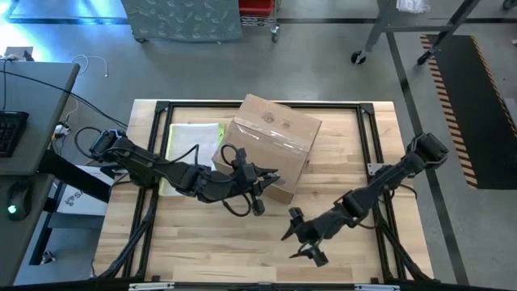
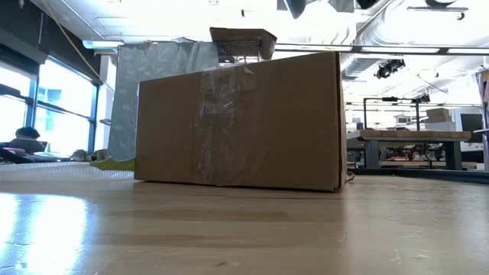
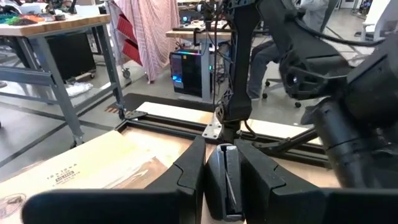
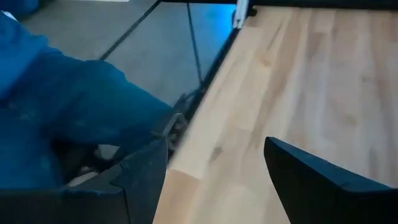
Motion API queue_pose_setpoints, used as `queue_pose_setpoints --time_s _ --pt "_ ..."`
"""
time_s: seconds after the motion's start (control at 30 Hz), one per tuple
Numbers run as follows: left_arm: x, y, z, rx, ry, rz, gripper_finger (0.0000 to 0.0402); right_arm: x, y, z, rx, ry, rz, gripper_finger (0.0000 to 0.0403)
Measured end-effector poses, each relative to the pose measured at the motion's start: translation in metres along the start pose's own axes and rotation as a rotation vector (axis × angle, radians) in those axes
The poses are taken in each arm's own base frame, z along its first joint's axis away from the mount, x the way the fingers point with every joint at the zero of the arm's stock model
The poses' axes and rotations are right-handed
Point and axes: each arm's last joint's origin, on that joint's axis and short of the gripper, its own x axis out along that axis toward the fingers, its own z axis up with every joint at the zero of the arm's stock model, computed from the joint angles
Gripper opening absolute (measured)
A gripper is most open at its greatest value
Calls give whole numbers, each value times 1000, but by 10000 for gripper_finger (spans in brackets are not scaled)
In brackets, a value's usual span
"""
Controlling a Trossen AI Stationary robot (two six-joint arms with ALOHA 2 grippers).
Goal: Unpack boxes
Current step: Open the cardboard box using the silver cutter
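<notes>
While the carton sat toward the far middle of the table, turned at an angle, its tape strip ran unbroken over the top and down the near face, so I judged the unpacking barely begun. My left gripper was at the carton's near edge with its fingers pinched shut around a slim dark tool, which looked like a cutter, though I could not make out a blade. I could not tell from any view whether its tip touched the cardboard or hung just off it. My right gripper was moving over bare wood nearer the front, well apart from the carton, its jaws spread wide and holding nothing. A flat clear sleeve with a yellow edge lay just beside the carton on the left. No flap had been lifted and none of the contents had come out. Slitting the tape, folding back the flaps and lifting out whatever was inside all remained to do, by my reckoning.
</notes>
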Motion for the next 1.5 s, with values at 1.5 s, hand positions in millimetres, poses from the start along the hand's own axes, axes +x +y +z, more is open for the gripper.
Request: queue_pose_setpoints --time_s 1.5 --pt "-10 -11 37 -60 -336 -329 46 -65 -11 17 -174 -1029 -575 201"
